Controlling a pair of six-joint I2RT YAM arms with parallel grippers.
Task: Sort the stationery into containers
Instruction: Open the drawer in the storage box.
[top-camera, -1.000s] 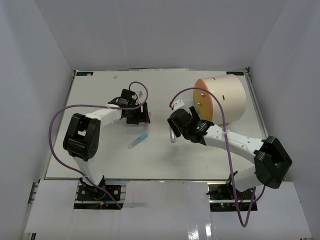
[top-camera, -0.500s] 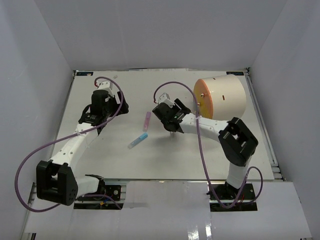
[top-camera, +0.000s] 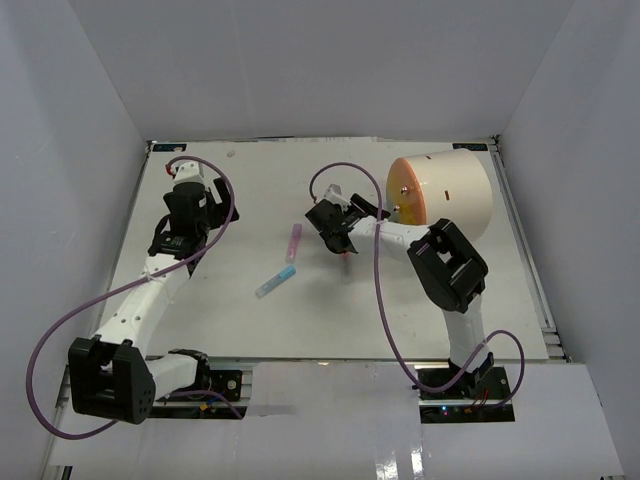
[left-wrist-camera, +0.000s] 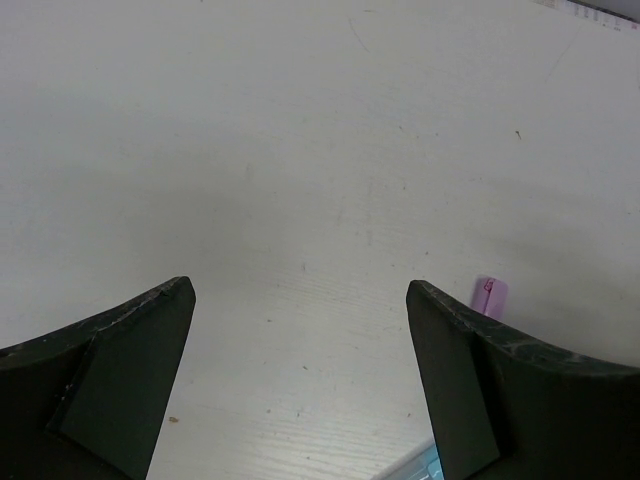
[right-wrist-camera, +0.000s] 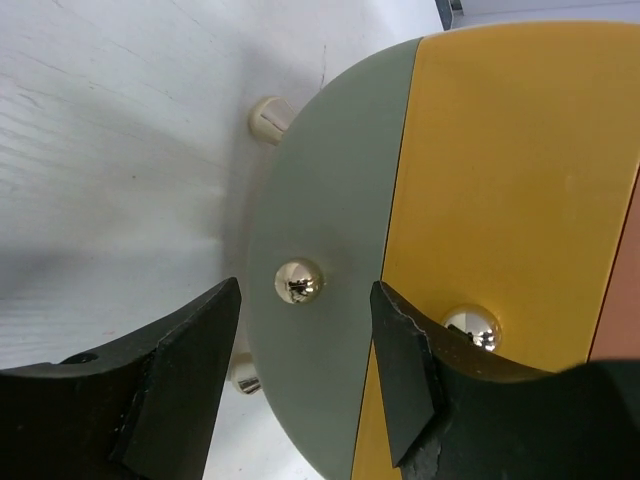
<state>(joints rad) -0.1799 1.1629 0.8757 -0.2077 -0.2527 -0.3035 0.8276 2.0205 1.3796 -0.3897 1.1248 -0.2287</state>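
closely, right fingers (right-wrist-camera: 180, 370) at face edge of drum (right-wrist-camera: 500, 180)

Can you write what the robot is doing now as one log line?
left hand: open, over table | right hand: open, lined up on brass knob of drum | pink pen, blue pen: lying on table

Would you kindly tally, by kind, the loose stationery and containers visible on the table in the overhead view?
Pink marker: 1
Blue pen: 1
Cream drum: 1
Total: 3
Anything else is too faint to count.
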